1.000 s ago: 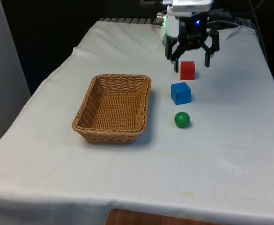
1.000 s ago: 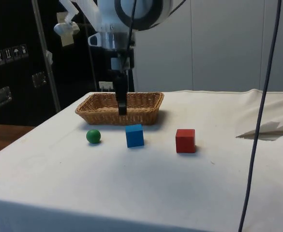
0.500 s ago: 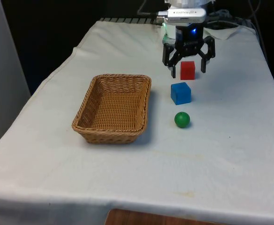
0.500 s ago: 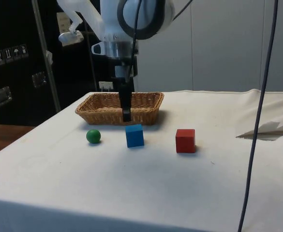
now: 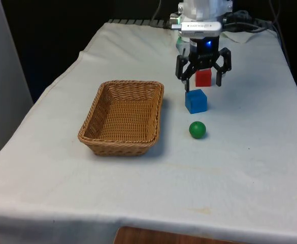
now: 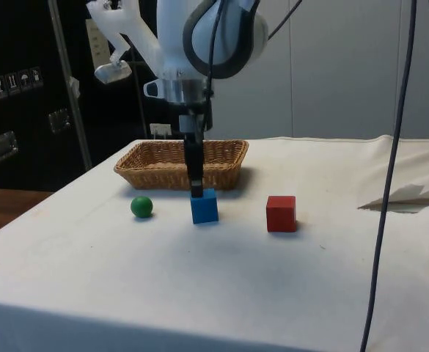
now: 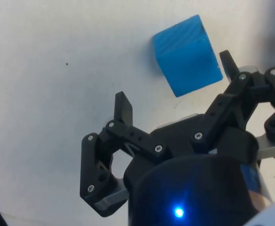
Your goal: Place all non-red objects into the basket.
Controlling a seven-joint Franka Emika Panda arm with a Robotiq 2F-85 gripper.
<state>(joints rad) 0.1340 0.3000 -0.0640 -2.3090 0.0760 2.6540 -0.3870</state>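
The wrist view shows the gripper (image 7: 175, 89) with jaws spread wide just above the blue cube (image 5: 196, 100), which the side view confirms; a second ago it hung higher above that cube. Wicker basket (image 5: 123, 116) empty.

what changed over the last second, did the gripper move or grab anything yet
The gripper came almost straight down toward the blue cube, so its open fingers now hang just above that cube. It has taken hold of nothing. The red cube, blue cube, green ball and basket lie where they were.
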